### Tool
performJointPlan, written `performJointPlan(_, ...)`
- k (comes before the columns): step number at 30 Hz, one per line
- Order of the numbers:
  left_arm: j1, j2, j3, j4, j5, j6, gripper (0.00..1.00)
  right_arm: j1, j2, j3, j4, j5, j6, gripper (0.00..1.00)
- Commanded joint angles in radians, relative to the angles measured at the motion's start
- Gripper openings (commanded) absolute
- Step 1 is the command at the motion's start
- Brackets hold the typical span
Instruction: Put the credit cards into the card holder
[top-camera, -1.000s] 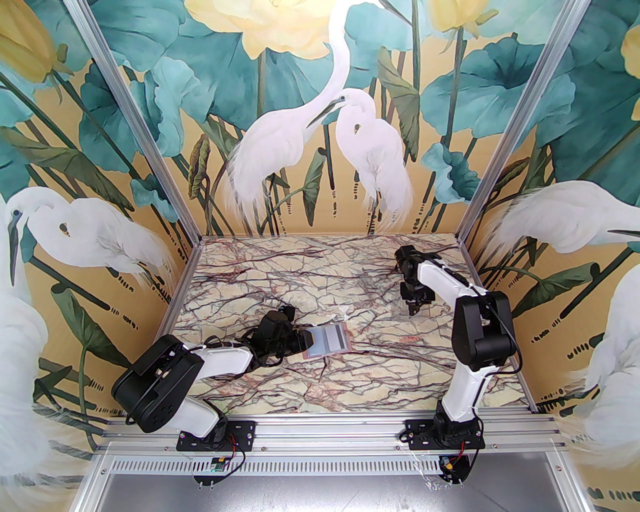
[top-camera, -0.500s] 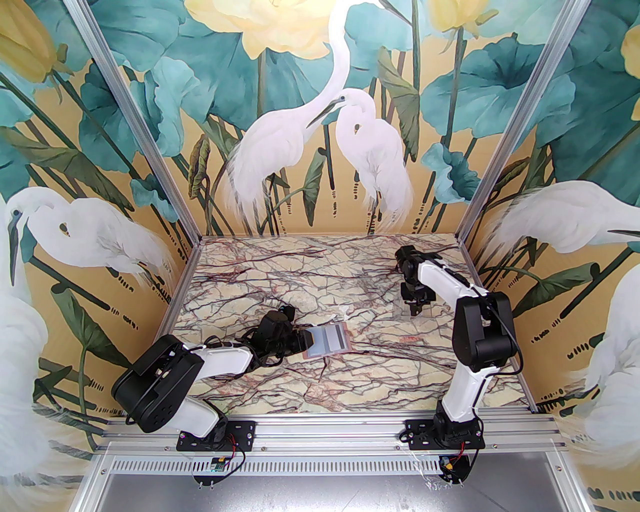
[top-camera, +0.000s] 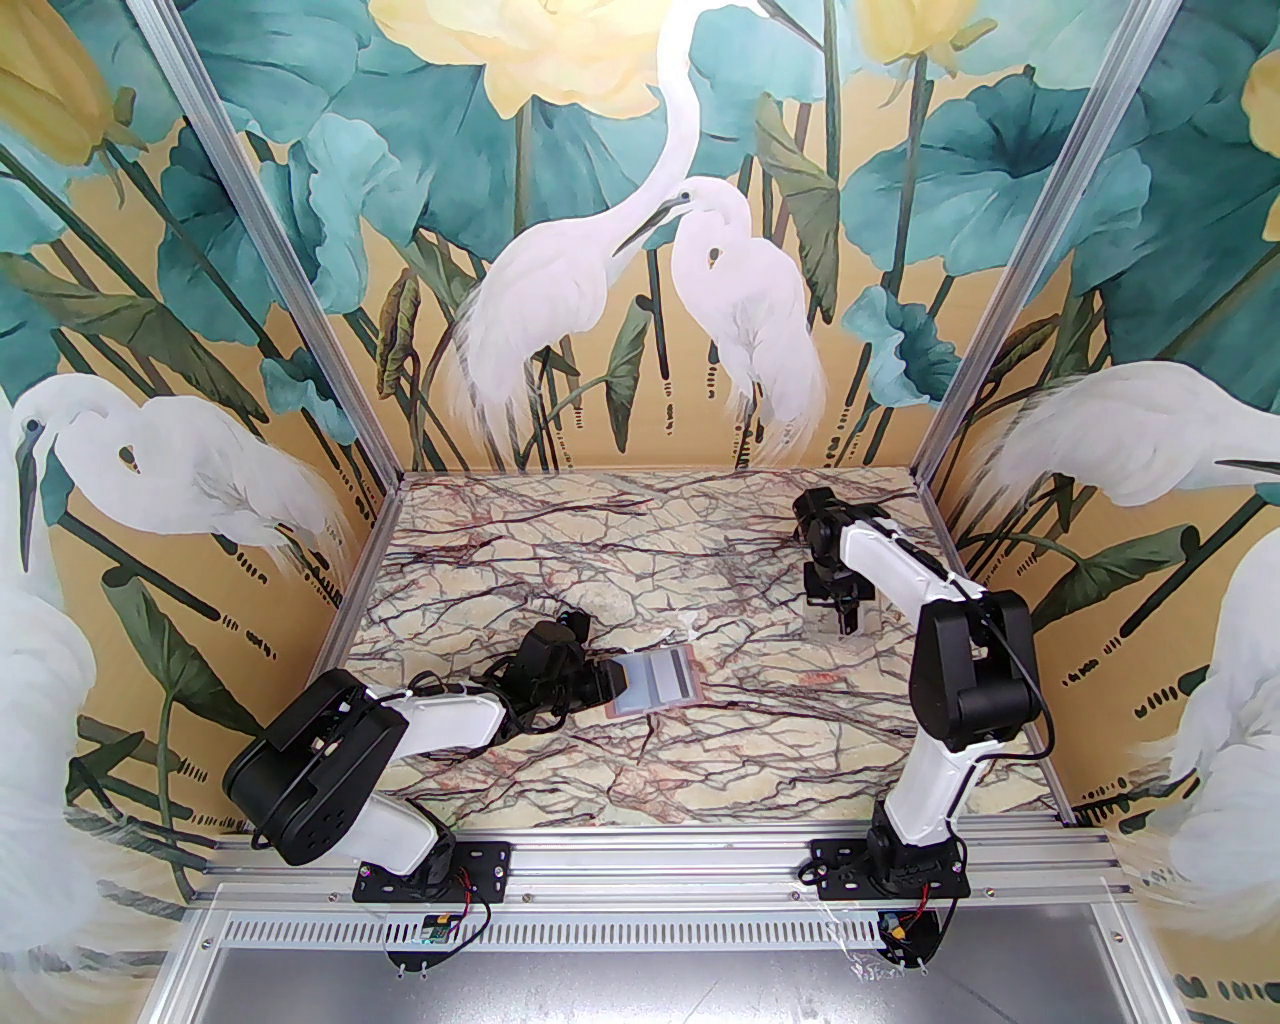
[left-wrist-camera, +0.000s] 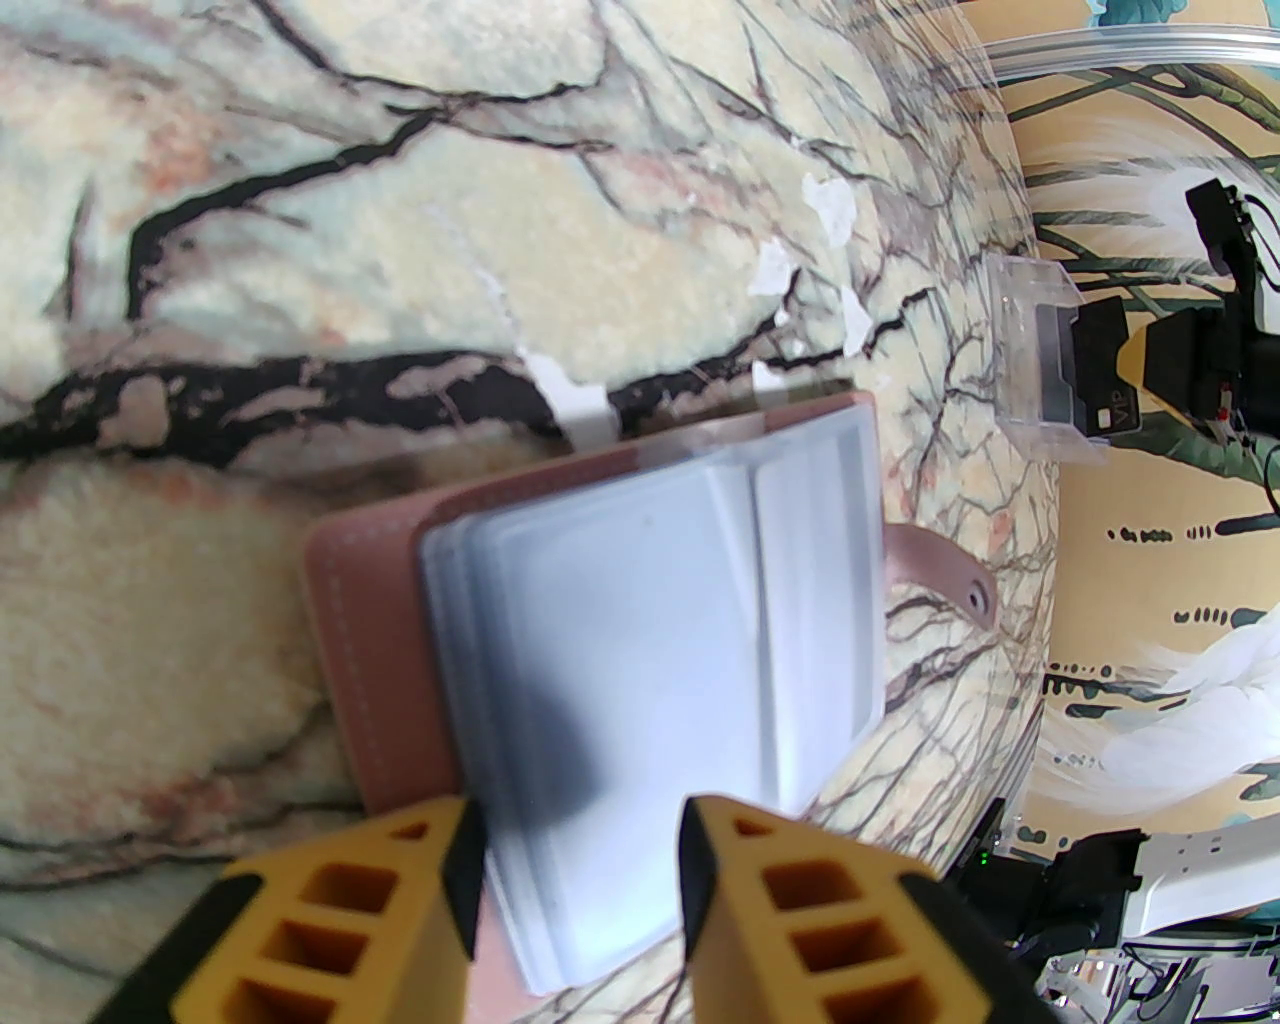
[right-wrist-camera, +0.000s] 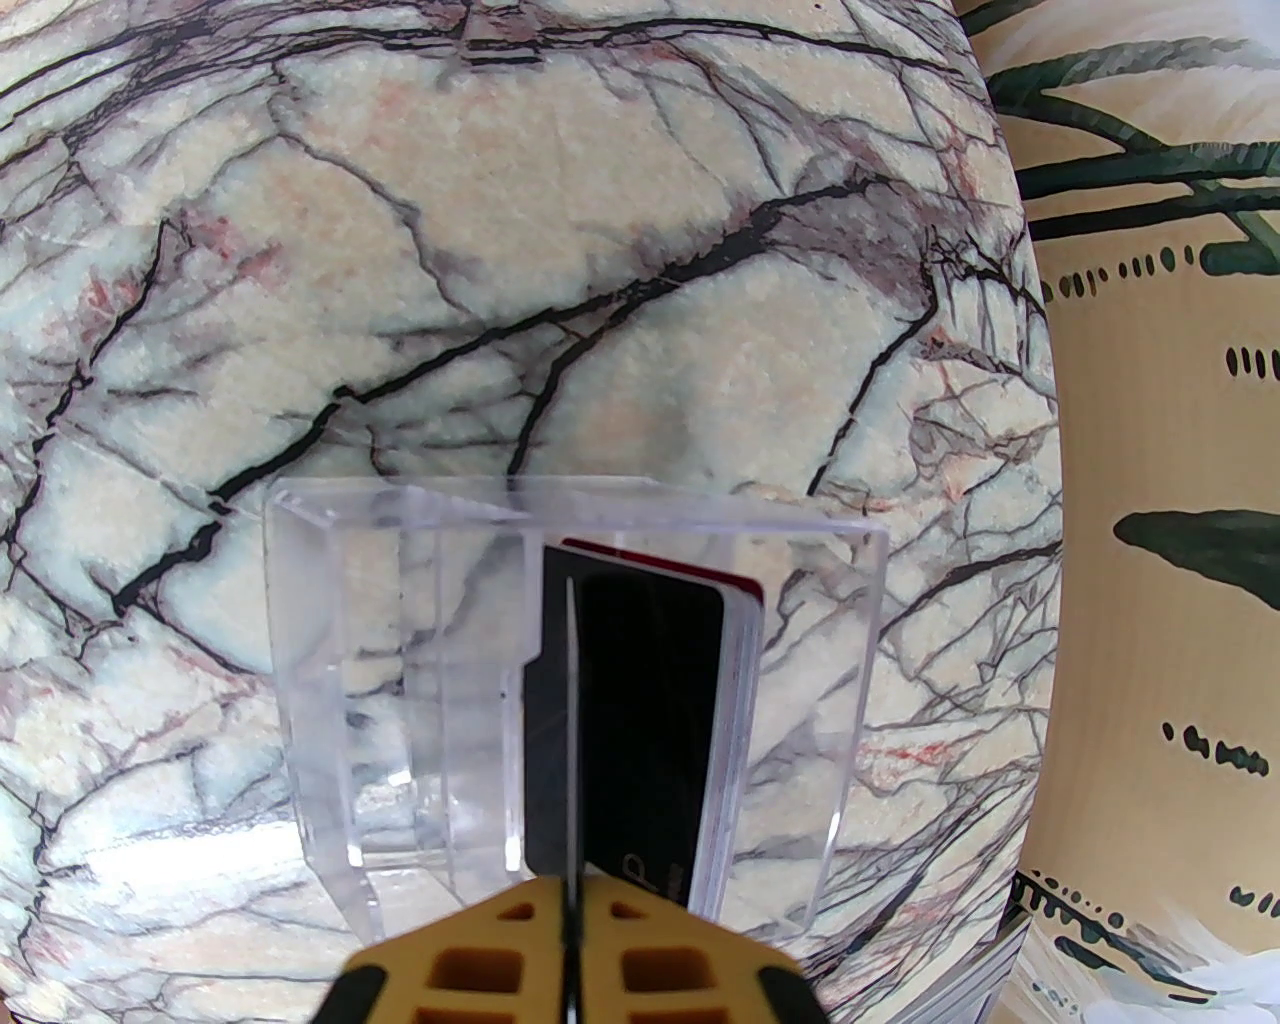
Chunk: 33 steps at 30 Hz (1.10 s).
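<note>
Left gripper (left-wrist-camera: 578, 815) part-spread, tips over the 9 o'clock edge of the card holder (top-camera: 660, 685) (lying open, mid-counter (top-camera: 560, 560)). At the holder's 3 o'clock: right gripper (right-wrist-camera: 570, 890) pinching one of the credit cards (right-wrist-camera: 650, 700) edge-on, the rest upright in a clear box (right-wrist-camera: 330, 650).

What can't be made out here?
Right wrist view: the black card's lettering, hidden behind the right gripper, shut on a thin card.
Right wrist view: how many cards stand in the clear box; they overlap.
Left wrist view: whether the left gripper grips the card holder; blurred, cut off.
</note>
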Motion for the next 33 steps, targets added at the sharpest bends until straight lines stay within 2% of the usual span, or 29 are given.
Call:
performJointPlan(1,0.002,0.039,-0.022,-0.034,-0.012,-0.006,0.41,-0.003,-0.028,0.011,-0.011,-0.016,-0.007,0.07)
performJointPlan(10,0.002,0.041,-0.019,-0.035,-0.009,-0.007,0.41,-0.003,-0.05,0.006,-0.009,-0.042,-0.006,0.01)
performJointPlan(17,0.002,0.038,-0.023,-0.031,-0.011,-0.008,0.41,-0.003,-0.143,-0.008,-0.007,-0.089,-0.005,0.0)
performJointPlan(29,0.002,0.033,-0.028,-0.028,-0.014,-0.009,0.41,0.05,-0.447,-0.154,0.209,-0.532,0.004,0.0)
performJointPlan(33,0.003,0.033,-0.029,-0.028,-0.014,-0.009,0.4,0.086,-0.494,-0.211,0.303,-0.677,0.046,0.0)
